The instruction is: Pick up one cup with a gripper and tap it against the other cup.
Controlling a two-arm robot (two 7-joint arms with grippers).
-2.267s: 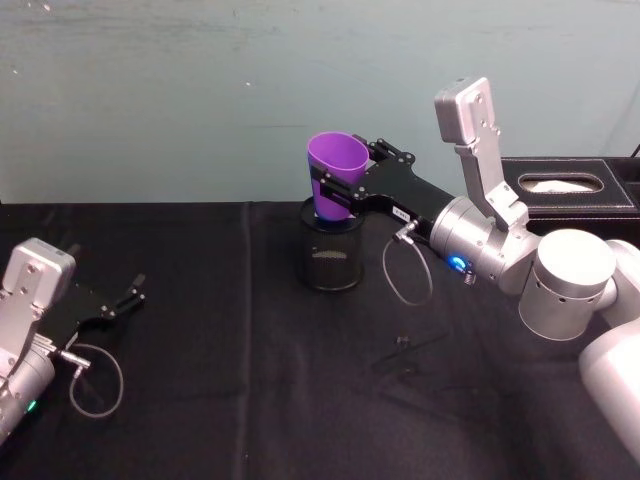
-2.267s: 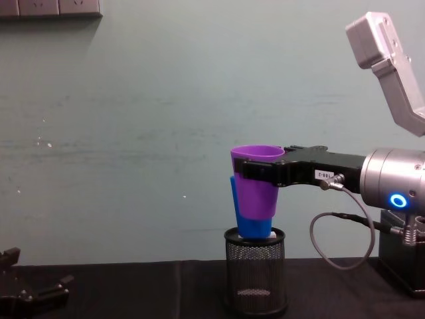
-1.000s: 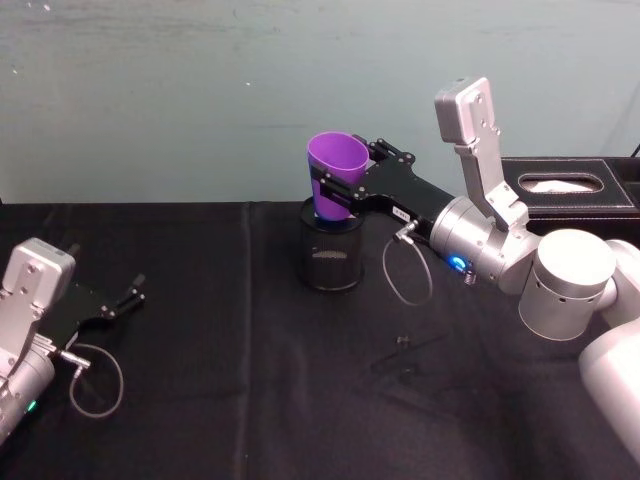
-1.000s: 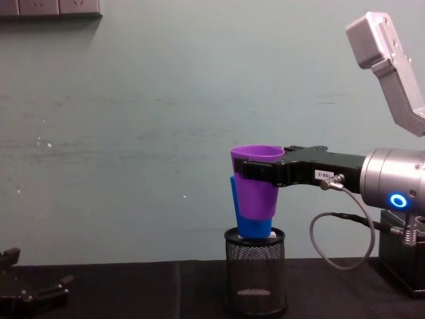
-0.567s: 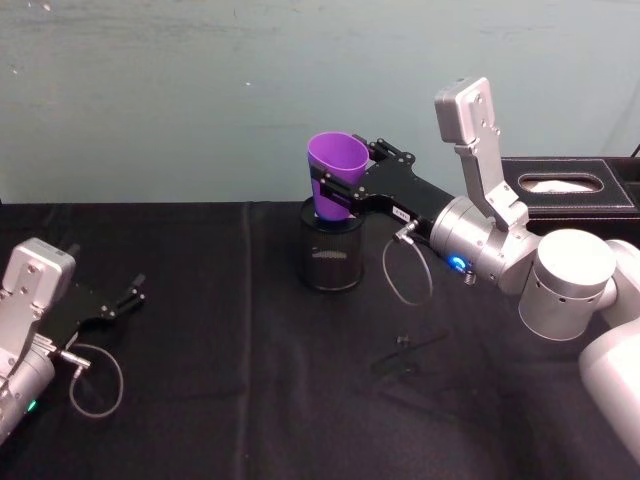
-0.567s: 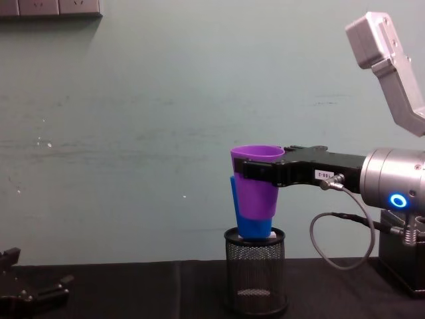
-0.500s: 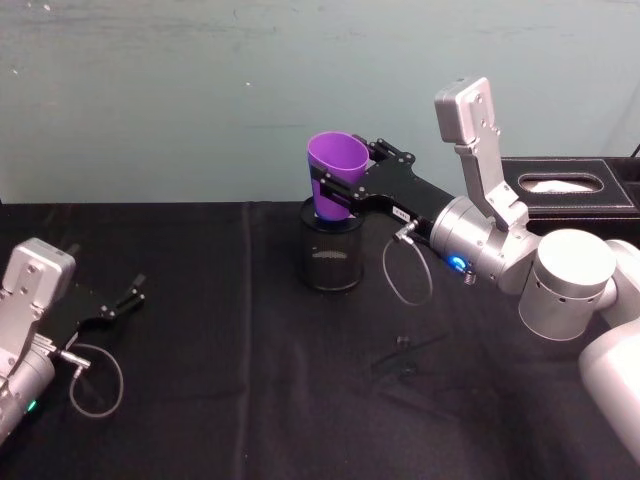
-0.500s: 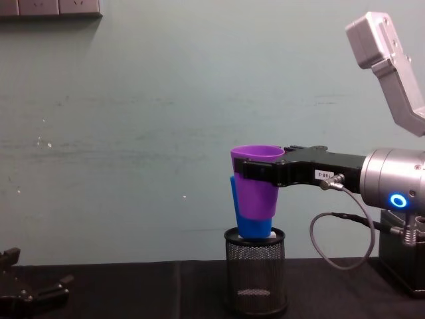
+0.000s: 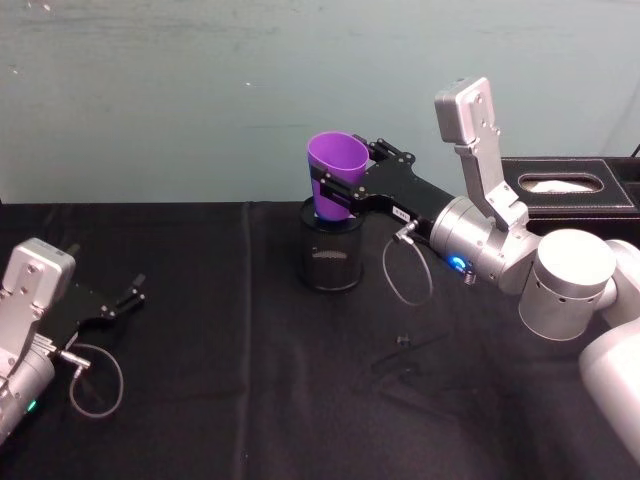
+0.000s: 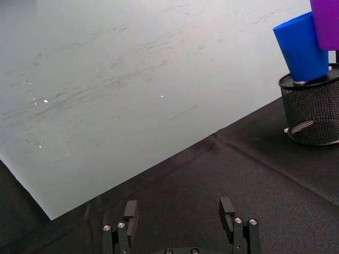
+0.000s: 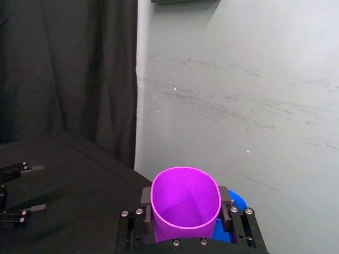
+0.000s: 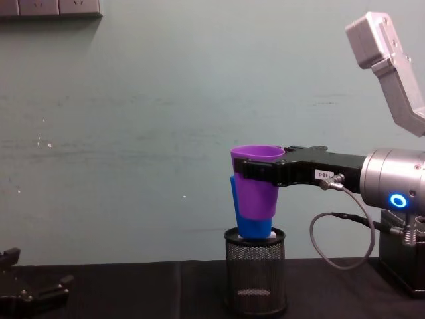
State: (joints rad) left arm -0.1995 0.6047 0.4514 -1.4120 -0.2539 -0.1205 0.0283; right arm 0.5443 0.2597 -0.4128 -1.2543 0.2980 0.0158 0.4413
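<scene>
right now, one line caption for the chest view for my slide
Right hand holds the purple cup up beside the blue cup on the mesh holder.

Hidden behind my purple cup

The purple cup [image 12: 257,183] covers most of the blue cup [image 12: 251,226]; whether they touch is unclear. The pen holder [image 12: 255,272] supports the blue cup's base.

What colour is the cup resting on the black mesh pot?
Bright blue: the blue plastic tumbler shows best in the left wrist view.

The purple cup [image 11: 185,203] sits clamped between the jaws — blue cup [image 11: 237,203] just behind it.
</scene>
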